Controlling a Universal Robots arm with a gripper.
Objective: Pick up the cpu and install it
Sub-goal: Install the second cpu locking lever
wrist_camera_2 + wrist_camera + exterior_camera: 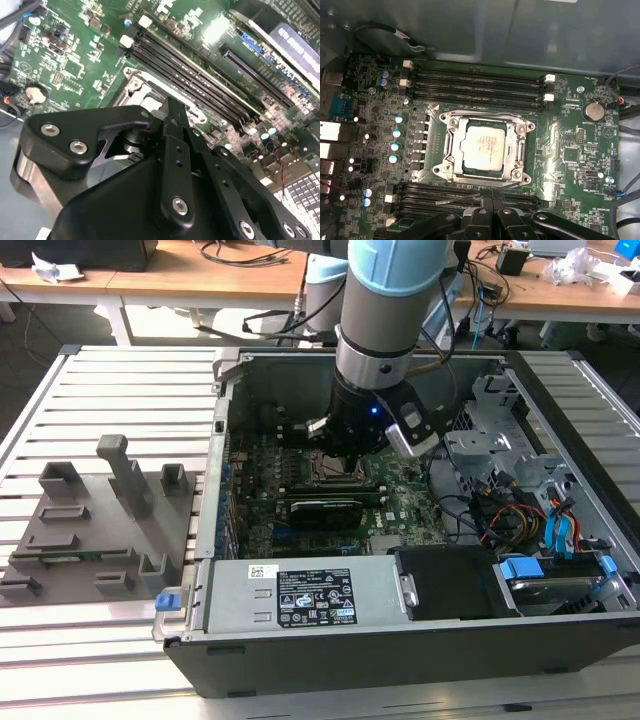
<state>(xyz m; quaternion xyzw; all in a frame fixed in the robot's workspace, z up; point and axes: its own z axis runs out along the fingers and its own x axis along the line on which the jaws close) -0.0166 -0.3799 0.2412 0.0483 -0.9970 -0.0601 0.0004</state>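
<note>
Fingers (485, 220) of the end effector (492, 212) show dark at the near edge of the first wrist view, standing side by side and close together with nothing between them. The cpu (484, 148) lies just beyond them, apart from their tips, seated flat inside the metal socket frame (447, 150) on the green motherboard (570, 145). Its silvery top plate faces up, and a thin dark rim runs round it.

In the second wrist view the end effector (172, 112) hangs just above a corner of that socket frame (132, 82), its linkage bars and screws in the foreground, holding nothing.

Beyond the cpu in the first wrist view run four dark memory slots (475, 80) in a parallel bank, and another bank of slots (445, 192) lies on the near side of the socket, partly behind the fingers. One round coin cell (593, 110) sits off to one side of the board.

In the exterior view the arm (385, 330) reaches down into the open computer case (300, 640), which lies on its side on the slatted table (90, 390). Grey tray blocks (110, 510) sit on the table at the exterior view's left, close beside the case.
</note>
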